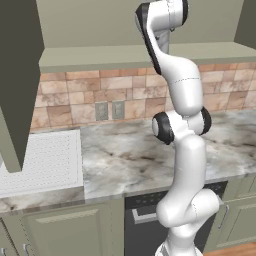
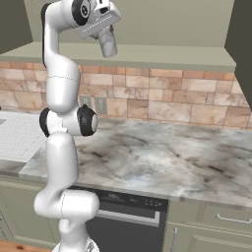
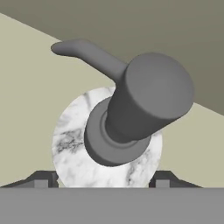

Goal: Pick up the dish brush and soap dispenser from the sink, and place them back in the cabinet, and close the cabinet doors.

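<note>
**Soap bottle held high at the cabinet shelf**

The tool (image 2: pixel 109 37) grips the soap bottle (image 2: pixel 108 43), jaws wide around its marbled body; in the hand view the bottle's pump top (image 3: pixel 144 98) points at the camera, spout toward the upper left. The bottle hangs tilted just above the front edge of the open cabinet's shelf (image 2: pixel 147 56). An open door (image 1: pixel 17 85) juts out at left. Below lie the marble table (image 1: pixel 135 155), the sink's ribbed drainboard (image 1: pixel 45 160), a tiled backsplash (image 2: pixel 162 101) with two outlets (image 1: pixel 110 110), and a dishwasher (image 2: pixel 128 221).
</note>
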Motion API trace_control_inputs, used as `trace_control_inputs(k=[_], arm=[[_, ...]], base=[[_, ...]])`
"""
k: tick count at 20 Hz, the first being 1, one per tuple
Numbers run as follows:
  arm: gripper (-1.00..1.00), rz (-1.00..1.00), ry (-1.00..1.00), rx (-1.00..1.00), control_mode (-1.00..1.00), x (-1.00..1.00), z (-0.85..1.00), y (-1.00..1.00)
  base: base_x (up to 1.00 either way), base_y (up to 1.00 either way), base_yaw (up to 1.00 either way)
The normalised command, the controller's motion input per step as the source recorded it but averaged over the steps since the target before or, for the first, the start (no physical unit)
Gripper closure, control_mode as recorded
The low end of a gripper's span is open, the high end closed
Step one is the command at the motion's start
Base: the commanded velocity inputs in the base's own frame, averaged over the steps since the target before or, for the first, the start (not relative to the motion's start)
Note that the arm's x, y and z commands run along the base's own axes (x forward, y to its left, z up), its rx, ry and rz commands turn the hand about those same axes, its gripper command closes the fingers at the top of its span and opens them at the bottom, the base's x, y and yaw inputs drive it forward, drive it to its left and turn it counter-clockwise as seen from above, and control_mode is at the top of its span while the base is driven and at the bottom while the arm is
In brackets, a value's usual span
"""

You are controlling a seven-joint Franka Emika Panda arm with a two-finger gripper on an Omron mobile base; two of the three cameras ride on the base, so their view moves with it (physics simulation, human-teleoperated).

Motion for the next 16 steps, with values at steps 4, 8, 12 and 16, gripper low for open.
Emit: trace_control_inputs(k=[4, 8, 12, 16], arm=[[1.00, 0.00, 0.06, 0.00, -1.00, 0.08, 0.00, 0.00], [-1.00, 0.00, 0.04, 0.00, -1.00, 0.04, 0.00, 0.00], [-1.00, 0.00, 0.03, 0.00, -1.00, 0.01, 0.00, 0.00], [-1.00, 0.00, 0.00, 0.00, -1.00, 0.04, 0.00, 0.00]], base=[[0.00, 0.00, 0.00], [0.00, 0.00, 0.00], [0.00, 0.00, 0.00], [0.00, 0.00, 0.00]])
